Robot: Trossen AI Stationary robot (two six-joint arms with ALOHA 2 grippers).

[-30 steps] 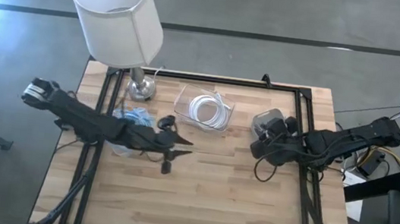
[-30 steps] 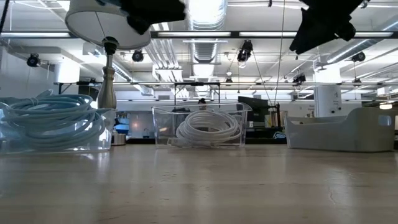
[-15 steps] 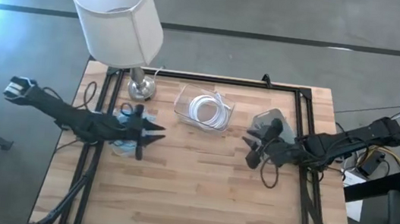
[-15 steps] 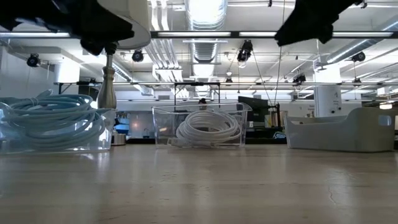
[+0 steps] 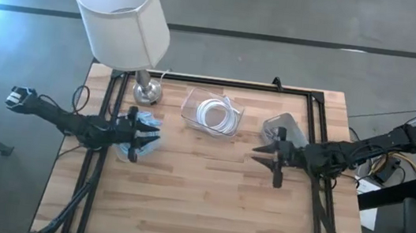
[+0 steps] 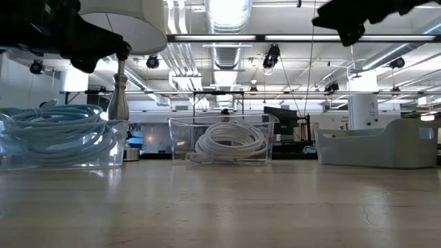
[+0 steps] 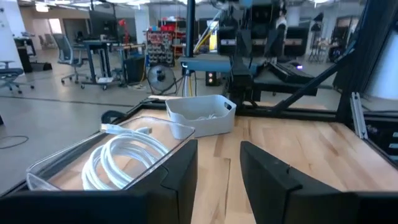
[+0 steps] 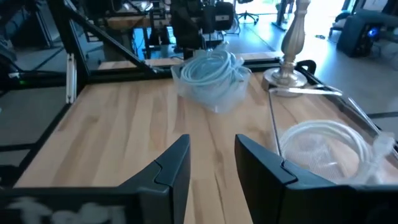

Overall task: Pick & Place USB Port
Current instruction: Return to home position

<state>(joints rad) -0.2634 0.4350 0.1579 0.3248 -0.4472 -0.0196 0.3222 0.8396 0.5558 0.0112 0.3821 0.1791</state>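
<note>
I cannot make out a USB port in any view. My left gripper [image 5: 150, 132] hangs open over the clear container of coiled blue cable [image 5: 149, 144], at the table's left, with nothing between its fingers [image 7: 217, 149]. My right gripper [image 5: 263, 159] stands open and nearly level beside the grey bin [image 5: 277, 125], at the table's right, also with nothing between its fingers [image 8: 211, 146]. A clear container with a coiled white cable [image 5: 212, 113] stands at the far middle of the table.
A lamp with a white shade [image 5: 121, 10] stands on its metal base [image 5: 146, 89] at the far left corner. A black frame [image 5: 220, 82] runs along the table's far edge and sides. Bare wood [image 5: 206, 196] lies across the near half.
My left gripper has drawn back from the table's middle toward its left edge and sunk a little; it now hangs over the blue cable's container. My right gripper has stayed near the grey bin but has tipped up from pointing down to nearly level, rolling as it turned.
</note>
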